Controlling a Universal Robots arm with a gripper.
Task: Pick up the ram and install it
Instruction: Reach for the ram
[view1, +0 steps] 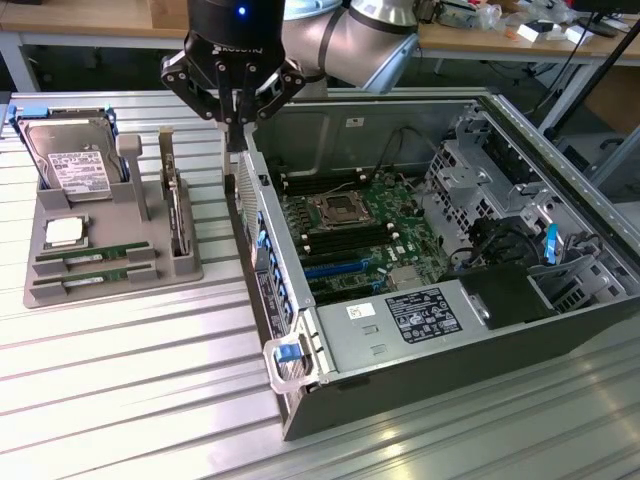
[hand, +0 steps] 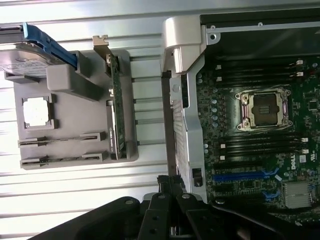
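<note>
Two ram sticks, thin green boards, stand on edge in slots at the front of the grey holder tray (view1: 185, 268): one ram stick (view1: 95, 258) (hand: 62, 141) and a second ram stick (view1: 92, 281) (hand: 62, 160) beside it. My gripper (view1: 236, 138) (hand: 169, 184) hangs shut with nothing between its fingers, above the far end of the left wall of the open computer case (view1: 262, 250), to the exterior view's right of the tray and well apart from the ram. Inside the case lies the green motherboard (view1: 400, 235) (hand: 235, 155), with dark memory slots (view1: 335, 243) on both sides of the processor socket (view1: 338, 211).
The tray also holds a silver hard drive (view1: 70, 165), a square silver processor (view1: 65, 232) and an upright card (view1: 178, 215). A power supply (view1: 420, 318) and drive cages (view1: 500, 180) sit in the case. Everything rests on a ribbed metal table (view1: 130, 390).
</note>
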